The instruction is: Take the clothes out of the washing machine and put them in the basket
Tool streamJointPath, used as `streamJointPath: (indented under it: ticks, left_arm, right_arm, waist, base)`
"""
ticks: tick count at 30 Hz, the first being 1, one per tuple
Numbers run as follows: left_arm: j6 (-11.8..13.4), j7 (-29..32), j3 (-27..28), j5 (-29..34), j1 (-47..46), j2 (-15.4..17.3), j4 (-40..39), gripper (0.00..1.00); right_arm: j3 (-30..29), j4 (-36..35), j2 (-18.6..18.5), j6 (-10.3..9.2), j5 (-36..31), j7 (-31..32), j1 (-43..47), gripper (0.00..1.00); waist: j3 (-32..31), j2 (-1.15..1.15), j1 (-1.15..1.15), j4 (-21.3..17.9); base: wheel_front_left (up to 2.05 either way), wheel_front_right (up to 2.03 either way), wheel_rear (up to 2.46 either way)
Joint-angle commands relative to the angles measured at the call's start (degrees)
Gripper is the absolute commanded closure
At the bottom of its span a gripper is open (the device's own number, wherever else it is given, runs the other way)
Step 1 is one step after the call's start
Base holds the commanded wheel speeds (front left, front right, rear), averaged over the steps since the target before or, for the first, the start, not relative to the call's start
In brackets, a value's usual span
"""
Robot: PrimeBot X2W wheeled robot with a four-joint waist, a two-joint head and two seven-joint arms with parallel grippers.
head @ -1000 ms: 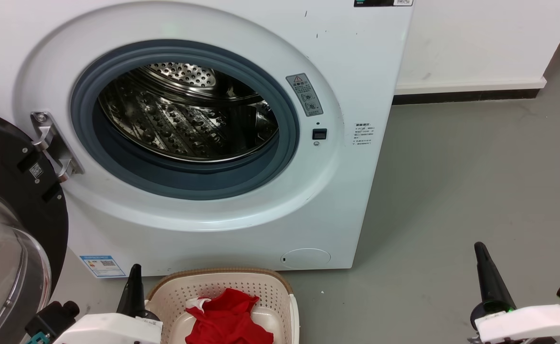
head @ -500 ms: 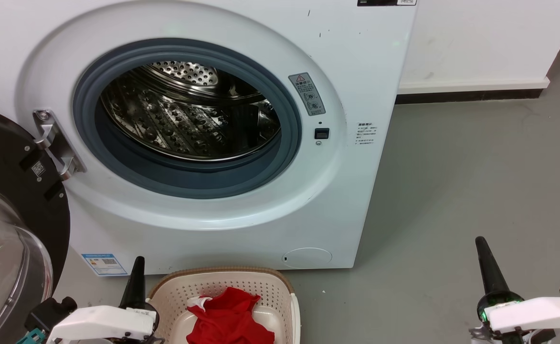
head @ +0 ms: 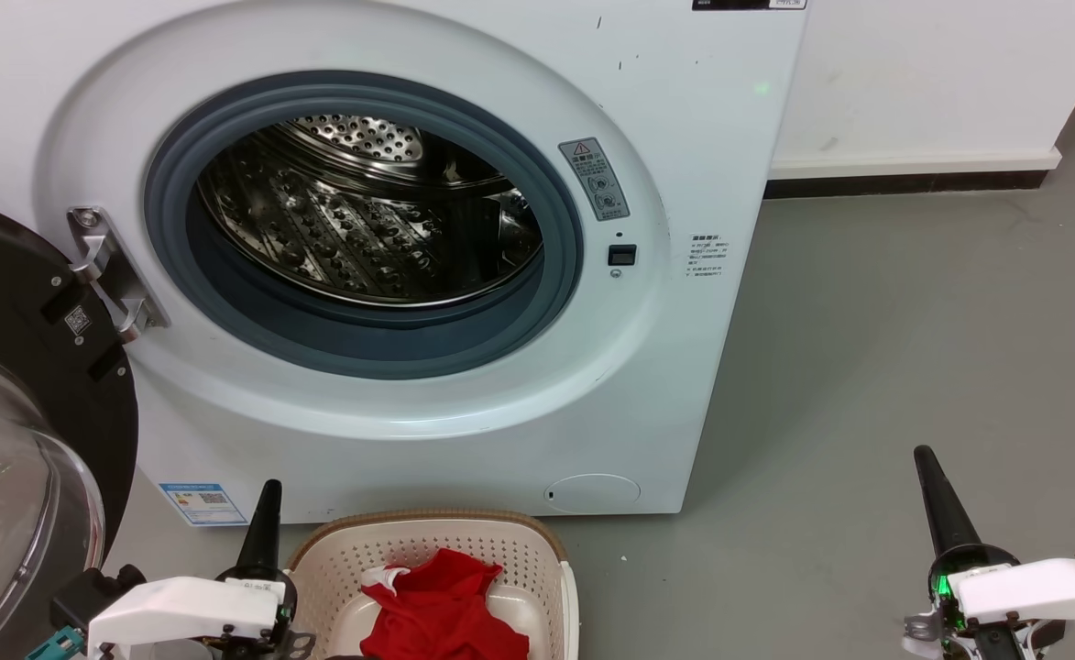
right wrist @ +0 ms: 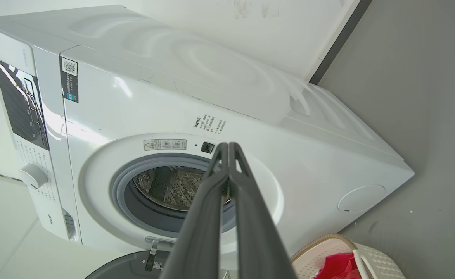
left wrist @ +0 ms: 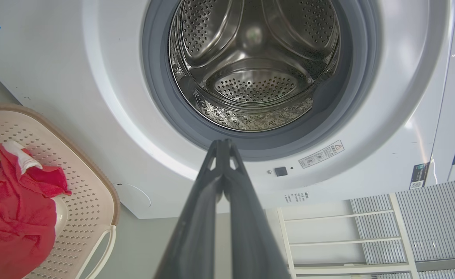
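My left gripper (head: 270,486) is clenched, fingers pressed together on nothing, low just beside the left side of the basket (head: 427,521), tips pointing at the washing machine (head: 684,137). My right gripper (head: 922,452) is clenched too and holds nothing, over the grey floor (head: 913,321), well right of the machine. The clothes (head: 441,610), a red heap with a white trim bit, lie in the basket. The basket sits on the floor close in front of the machine. The door (head: 5,302) hangs open at left. The steel drum (head: 354,238) shows through the porthole.

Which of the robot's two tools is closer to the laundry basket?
Left. The left tool sits just beside the basket, at its left rim; the right tool is far to its right.
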Motion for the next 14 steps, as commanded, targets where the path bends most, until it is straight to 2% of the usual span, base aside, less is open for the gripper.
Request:
streamJointPath:
  ticks: [1,14]
  left_arm:
    - [-0.56,0.27,0.27,-1.27,-1.32,0.13,-0.19,1.00]
    - [-1.55,1.98,0.70,-8.31,-2.57,0.13,0.76,1.00]
  right_arm:
    - [-0.24,0.00,-0.27,-0.01,1.28,0.31,-1.60,1.00]
    - [-0.96,1.34,-0.14,-0.01,8.13,2.15,-2.86,1.00]
  waist:
    - [0.01,0.00,0.00,0.03]
    - [0.14,0.00,0.00,0.33]
  base:
    - [0.00,0.00,0.00]
    - [0.00,0.00,0.00]
